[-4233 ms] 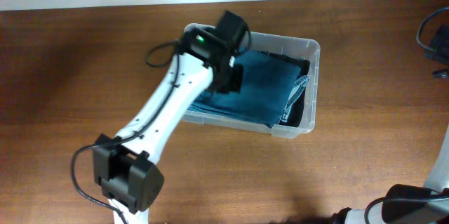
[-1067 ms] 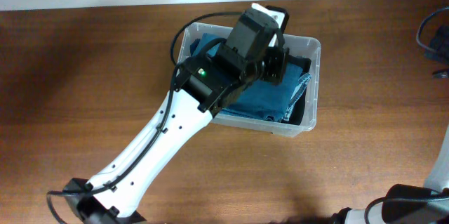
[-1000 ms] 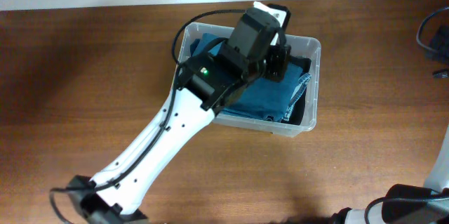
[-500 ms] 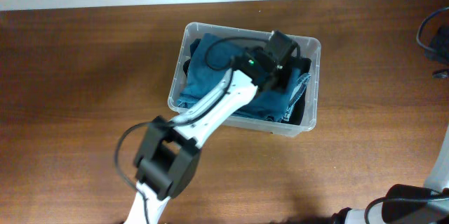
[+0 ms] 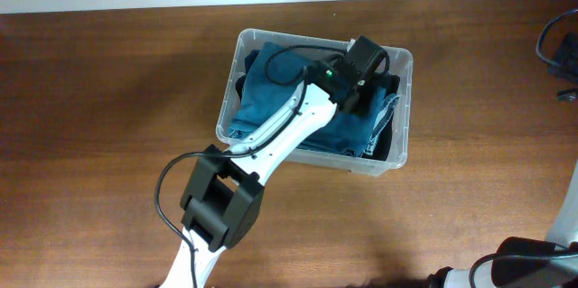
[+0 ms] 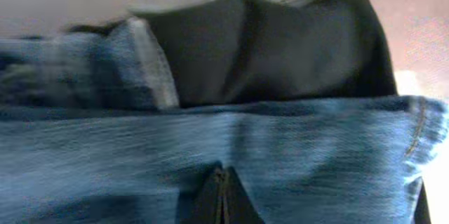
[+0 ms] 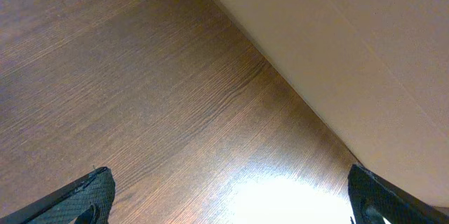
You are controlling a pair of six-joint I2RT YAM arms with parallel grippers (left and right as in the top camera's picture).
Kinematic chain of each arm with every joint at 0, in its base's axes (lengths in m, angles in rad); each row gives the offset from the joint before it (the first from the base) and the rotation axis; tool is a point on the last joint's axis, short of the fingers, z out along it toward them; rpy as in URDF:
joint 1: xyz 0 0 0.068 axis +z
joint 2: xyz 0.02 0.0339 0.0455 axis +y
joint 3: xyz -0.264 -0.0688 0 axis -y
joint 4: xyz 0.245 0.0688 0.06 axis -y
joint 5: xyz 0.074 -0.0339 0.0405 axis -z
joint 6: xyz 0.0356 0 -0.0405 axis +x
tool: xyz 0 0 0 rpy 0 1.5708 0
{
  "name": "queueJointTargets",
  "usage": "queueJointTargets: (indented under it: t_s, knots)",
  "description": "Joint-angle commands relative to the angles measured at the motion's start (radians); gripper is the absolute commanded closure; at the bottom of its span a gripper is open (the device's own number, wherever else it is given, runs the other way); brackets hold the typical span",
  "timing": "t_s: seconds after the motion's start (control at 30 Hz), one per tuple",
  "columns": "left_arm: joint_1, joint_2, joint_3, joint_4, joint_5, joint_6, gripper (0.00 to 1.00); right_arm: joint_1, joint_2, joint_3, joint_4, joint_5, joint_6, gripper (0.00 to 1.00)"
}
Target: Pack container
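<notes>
Your left gripper (image 6: 221, 197) has its jaws closed together, tips down against folded blue jeans (image 6: 316, 154). You can't tell whether any denim is pinched between them. A black garment (image 6: 280, 48) lies just beyond the tips. The clear plastic container (image 5: 404, 134) surrounds this gripper and stands on the wooden table (image 5: 108, 98). Your right gripper (image 7: 228, 203) is spread wide, holding nothing, over the table's wood.

The overhead view looks straight down on the tabletop (image 5: 108, 98) and tub (image 5: 404, 107). The left wrist view sits close against the jeans (image 6: 316, 147) inside, which the overhead view also shows. The right wrist view faces only tabletop and wall (image 7: 365, 55).
</notes>
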Motion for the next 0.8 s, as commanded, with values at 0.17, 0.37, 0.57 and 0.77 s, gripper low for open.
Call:
queueJointTargets:
  t_s: [0.17,0.37,0.57,0.77]
  knots:
    - [0.095,-0.214,0.052,-0.067,-0.279,0.015,0.99,-0.002,0.000,0.005,0.003,0.012,0.015,0.02]
    - [0.231,-0.198,0.048,-0.110,-0.059,0.008,0.99,-0.002,0.000,0.005,0.003,0.012,0.015,0.02]
    - [0.346,-0.113,0.035,-0.108,0.111,-0.011,0.99,-0.002,0.000,0.005,0.003,0.012,0.015,0.02]
    - [0.348,0.067,0.035,-0.107,0.208,-0.011,0.99,-0.002,0.000,0.005,0.003,0.012,0.015,0.02]
